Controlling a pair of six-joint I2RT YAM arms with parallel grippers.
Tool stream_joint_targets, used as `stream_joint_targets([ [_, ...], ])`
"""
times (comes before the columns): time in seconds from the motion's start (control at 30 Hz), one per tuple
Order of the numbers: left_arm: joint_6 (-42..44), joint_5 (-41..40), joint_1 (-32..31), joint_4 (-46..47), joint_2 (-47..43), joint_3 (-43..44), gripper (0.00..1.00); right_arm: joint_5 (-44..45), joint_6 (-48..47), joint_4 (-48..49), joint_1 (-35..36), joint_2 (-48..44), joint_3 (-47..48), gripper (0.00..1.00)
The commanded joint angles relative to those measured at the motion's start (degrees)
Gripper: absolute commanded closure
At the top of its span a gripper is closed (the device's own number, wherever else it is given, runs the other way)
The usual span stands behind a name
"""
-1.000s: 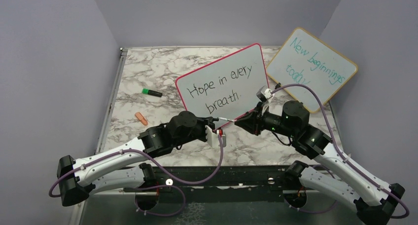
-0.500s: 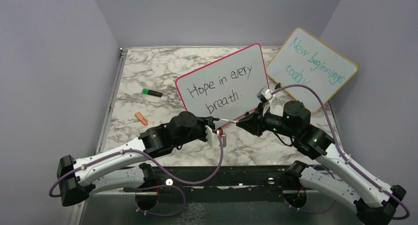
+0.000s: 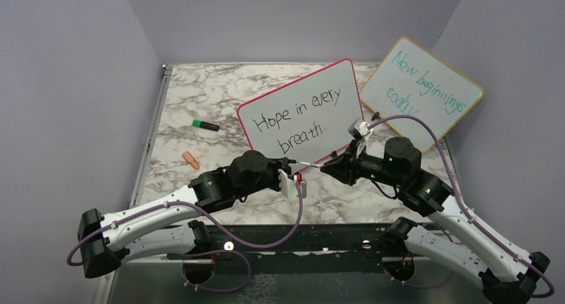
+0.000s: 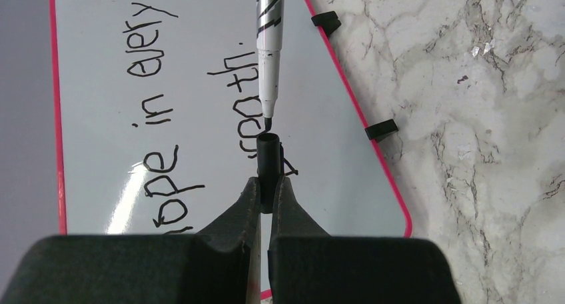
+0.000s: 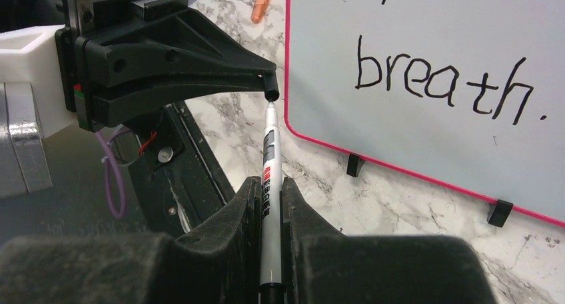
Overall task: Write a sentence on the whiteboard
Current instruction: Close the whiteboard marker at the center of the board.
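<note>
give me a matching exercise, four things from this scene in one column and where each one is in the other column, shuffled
Things
1. pen
2. black cap
3. green marker
4. wooden-framed board

Places
a. lying on the marble table, left of the whiteboard
b. gripped in the left end effector
c. standing at the back right, beside the whiteboard
d. gripped in the right end effector

Pairs: 1-d, 2-b, 3-a, 4-c
</note>
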Motion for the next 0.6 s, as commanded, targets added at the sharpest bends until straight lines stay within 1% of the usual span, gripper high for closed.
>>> stream_joint_targets([
  [0.0,-0.58,0.41,-0.04,1.30,0.41,0.26,1.00,-1.60,-0.50,0.25,-0.19,-0.46,1.44,0.99],
  [0.57,-0.76,4.16,0.01,1.93,0.18,0.77,1.00,-2.08,-0.06,2.23,-0.20,1.11,0.39,0.99],
])
